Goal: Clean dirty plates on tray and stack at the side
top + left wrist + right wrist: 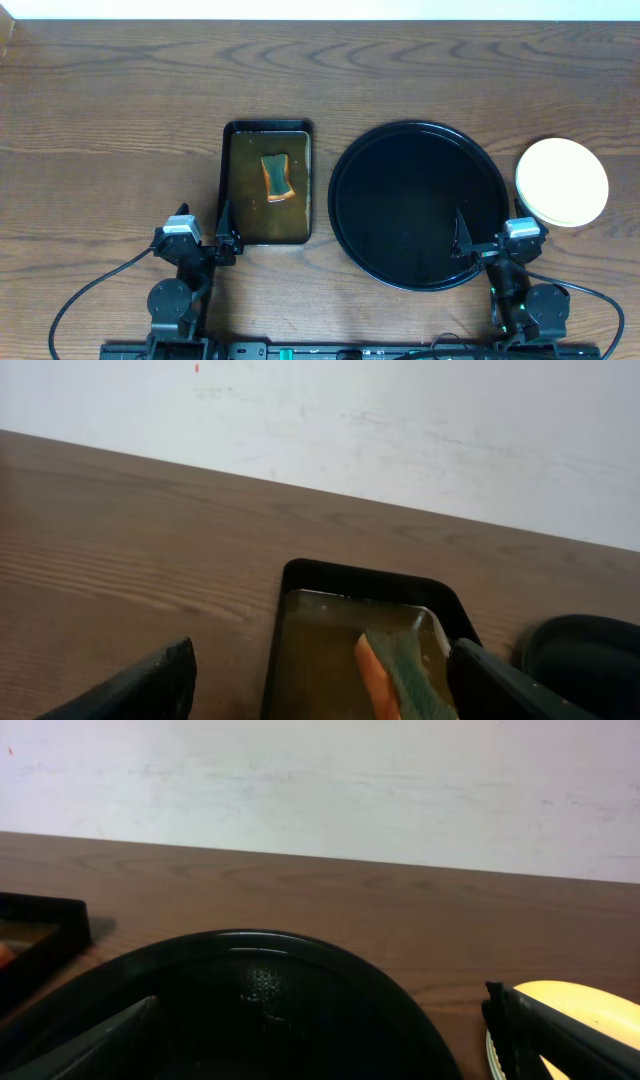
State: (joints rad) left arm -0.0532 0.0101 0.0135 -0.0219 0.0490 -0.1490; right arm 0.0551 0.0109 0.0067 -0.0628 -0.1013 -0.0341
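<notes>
Glossy black is most of what I see on my right side: the tray [400, 190] is a big round thing with a raised rim, shiny enough to catch a bit of glare in the right wrist view. The plates [562, 182] sit stacked on the table [120, 100], just beside the tray's right edge and off it. The top one is pale yellow, smooth and plain, with another rim peeking out underneath. I can't count the stack from here.

My right gripper [322, 1000] hangs over the near edge of the tray. Its fingers are spread wide with nothing between them.

My left gripper [322, 650] is the same, dark fingers far apart and holding nothing, at the near end of the pan [226, 190]. That pan is rectangular with rounded corners and a black rim, and it holds murky brownish liquid. A sponge [277, 177] lies in it, orange with a greenish scrubby side.

The table is brown wood with a wavy grain, and a plain white wall [320, 780] stands behind it.
</notes>
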